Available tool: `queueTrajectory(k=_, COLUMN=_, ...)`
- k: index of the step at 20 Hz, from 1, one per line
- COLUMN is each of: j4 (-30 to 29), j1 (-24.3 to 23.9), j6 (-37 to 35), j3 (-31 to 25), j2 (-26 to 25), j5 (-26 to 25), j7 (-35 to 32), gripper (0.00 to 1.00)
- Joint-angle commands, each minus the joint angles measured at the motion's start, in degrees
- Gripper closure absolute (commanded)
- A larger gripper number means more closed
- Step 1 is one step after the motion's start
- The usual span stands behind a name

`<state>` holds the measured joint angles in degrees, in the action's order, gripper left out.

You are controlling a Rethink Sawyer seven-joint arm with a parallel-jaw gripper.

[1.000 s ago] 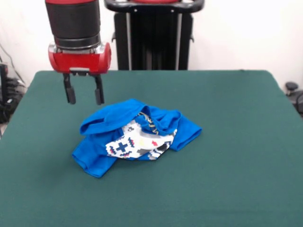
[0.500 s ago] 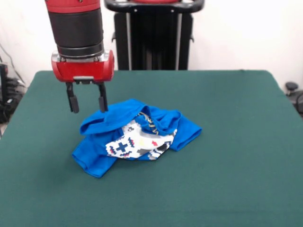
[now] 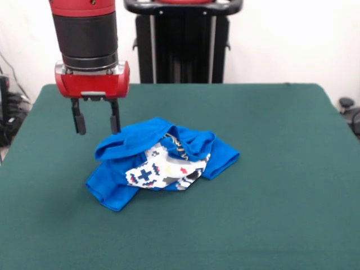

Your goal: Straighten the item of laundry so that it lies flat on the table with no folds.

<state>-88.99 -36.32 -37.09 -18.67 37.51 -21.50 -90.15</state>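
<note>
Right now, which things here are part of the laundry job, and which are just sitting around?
Part of the job:
- shirt, crumpled and folded over
- table, under it
- gripper, open, above the shirt's edge

Just there:
- black pedestal behind the table
- dark gear past the table's edge

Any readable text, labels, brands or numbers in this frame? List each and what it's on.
No text can be read here.
T-shirt: a white pixel-art print shows, plus a strip of yellow marks at a fold that may be lettering, too crumpled to read.
Gripper and red arm housing: no label or number legible.
Table: plain green, no markings.
</note>
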Motion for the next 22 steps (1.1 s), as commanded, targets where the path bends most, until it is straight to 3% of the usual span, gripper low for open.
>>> queueTrajectory(k=1, j4=1.03, j1=1.09, j6=-7.93, j3=-5.43, j2=-3.33, j5=-2.64, j7=10.20, gripper=0.00)
queueTrajectory(k=14, j4=-0.06, j1=-0.50, j6=-6.78, j3=-7.45, j2=-4.99, j5=-2.84, j7=10.51, gripper=0.00)
queueTrajectory(k=22, j4=2.12, j1=1.16, j6=-9.78, j3=-5.22, j2=-5.69, j5=-5.43, j7=11.33, gripper=0.00)
